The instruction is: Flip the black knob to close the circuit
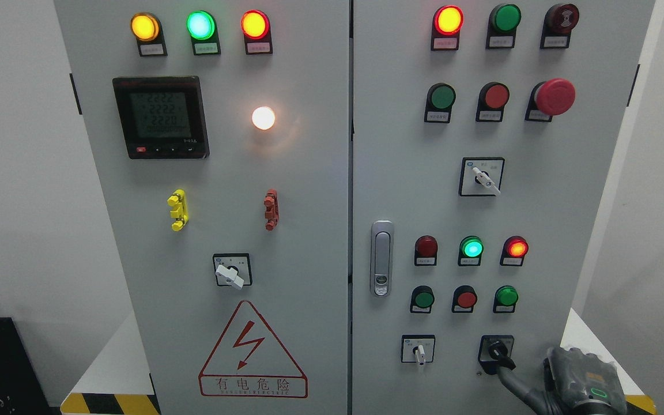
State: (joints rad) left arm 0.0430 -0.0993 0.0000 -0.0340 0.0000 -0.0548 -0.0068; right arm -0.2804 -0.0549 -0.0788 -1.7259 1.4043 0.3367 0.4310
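The black knob [497, 348] sits in a black square plate at the bottom right of the cabinet's right door [568, 190], with its handle pointing down and to the right. My right hand [512, 370] comes in from the lower right corner and reaches up to the knob, meeting its lower right side. The grey back of the hand lies just right of the knob. Whether the hand grips the knob is hidden from here. My left arm does not show.
A white selector switch [419, 350] stands left of the knob, with rows of red and green lamps and buttons above. The door latch [381, 258] is by the centre seam. A red mushroom stop button [554, 96] projects at upper right. White ledges flank the cabinet.
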